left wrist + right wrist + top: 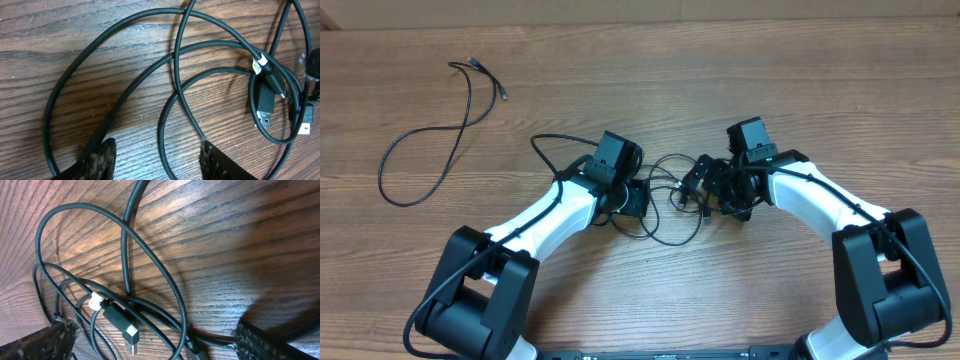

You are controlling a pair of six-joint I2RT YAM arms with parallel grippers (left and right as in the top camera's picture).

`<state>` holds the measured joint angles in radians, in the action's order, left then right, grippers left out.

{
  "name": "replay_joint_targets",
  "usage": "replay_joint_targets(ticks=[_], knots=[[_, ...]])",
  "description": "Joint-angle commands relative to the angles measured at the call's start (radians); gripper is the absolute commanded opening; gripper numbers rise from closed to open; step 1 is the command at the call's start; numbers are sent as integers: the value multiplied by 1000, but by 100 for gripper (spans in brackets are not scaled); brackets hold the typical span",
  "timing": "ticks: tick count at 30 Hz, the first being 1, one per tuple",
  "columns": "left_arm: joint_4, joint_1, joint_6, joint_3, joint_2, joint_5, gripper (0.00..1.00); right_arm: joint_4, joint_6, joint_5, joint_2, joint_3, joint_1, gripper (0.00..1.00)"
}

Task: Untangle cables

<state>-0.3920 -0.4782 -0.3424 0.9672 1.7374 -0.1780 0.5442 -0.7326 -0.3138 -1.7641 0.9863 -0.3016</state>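
Worktop point(820, 80): wood grain; I have both arms reaching in from the near edge, their wrists bent toward each other at the middle.
Tangled cables point(672, 242): thin black cords in overlapping loops, lying flat about midway between the left and right edges, between my two tools.
Loose cable point(466, 122): a single thin black cord toward the far-left corner, well apart from the tangle. It crosses itself once, and one small plug end points toward the far edge, the other to the right and back toward the near edge.
Left tool point(157, 160): open. My wrist view shows both fingers apart low over the wood, with one loop of the tangle running between them and nothing pinched. Another strand runs right up to the left finger point(102, 156), but I cannot tell whether it touches or passes under.
Right tool point(157, 337): open wide. Its fingers stand at either side of the view, and several strands lie on the worktop between them.
Plug point(122, 323): black with a silvery tip, flat on the wood inside the loops, with a strand crossing just beside it.
White tag point(95, 300): a small band on the cord just behind that plug.
Contact: neither tool holds a cord — the whole tangle rests on the worktop.
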Motion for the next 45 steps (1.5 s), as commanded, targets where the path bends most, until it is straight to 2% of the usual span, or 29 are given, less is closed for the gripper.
replay_joint_targets(ticks=[1,19,45], knots=[[4,-3,-14,-10,8,14,55,3,0,29,-20,-19,4,100],[4,-3,-14,-10,8,13,54,3,-1,28,-20,-19,4,100],[5,-3,-21,-10,8,13,59,-19,-1,10,-20,-19,4,100]])
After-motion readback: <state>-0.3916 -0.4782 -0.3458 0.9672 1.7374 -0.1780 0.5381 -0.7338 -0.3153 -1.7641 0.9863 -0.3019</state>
